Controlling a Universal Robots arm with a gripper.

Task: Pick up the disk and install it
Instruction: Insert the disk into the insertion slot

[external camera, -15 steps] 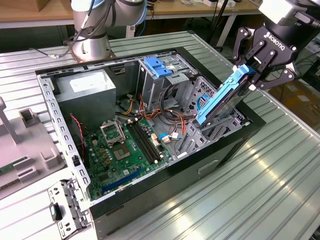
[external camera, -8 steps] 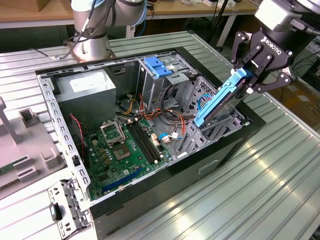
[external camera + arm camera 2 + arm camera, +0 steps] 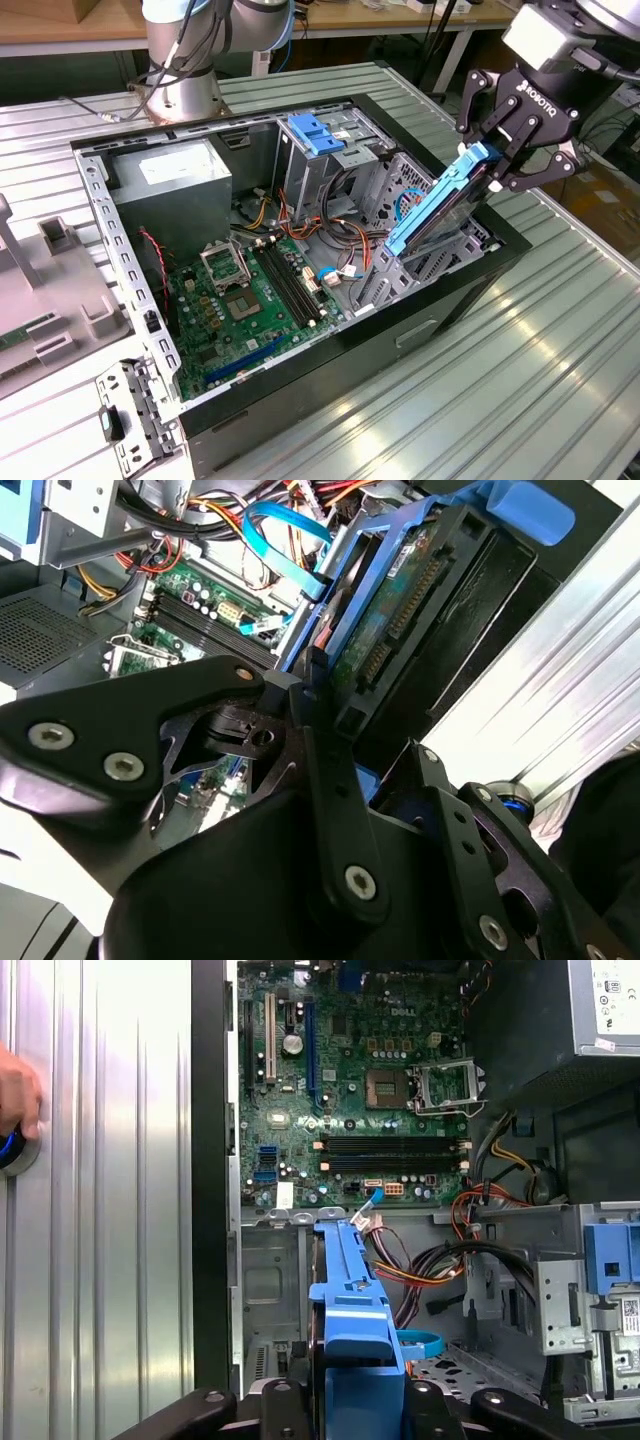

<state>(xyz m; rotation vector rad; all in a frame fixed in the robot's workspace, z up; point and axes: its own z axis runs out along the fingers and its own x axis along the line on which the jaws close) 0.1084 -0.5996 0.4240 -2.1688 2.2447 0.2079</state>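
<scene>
The gripper (image 3: pixel 492 165) is clamped on the tilted disk (image 3: pixel 437 210); the disk's lower end meets the drive cage (image 3: pixel 440 263), near the computer case (image 3: pixel 400 340) edge.

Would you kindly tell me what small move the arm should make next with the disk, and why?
Probably ease the disk a little further down along its own tilt. The claw grips its upper end, and its lower end is at the opening of the drive cage, with most of the disk sticking up out of the case at a slant.
</scene>
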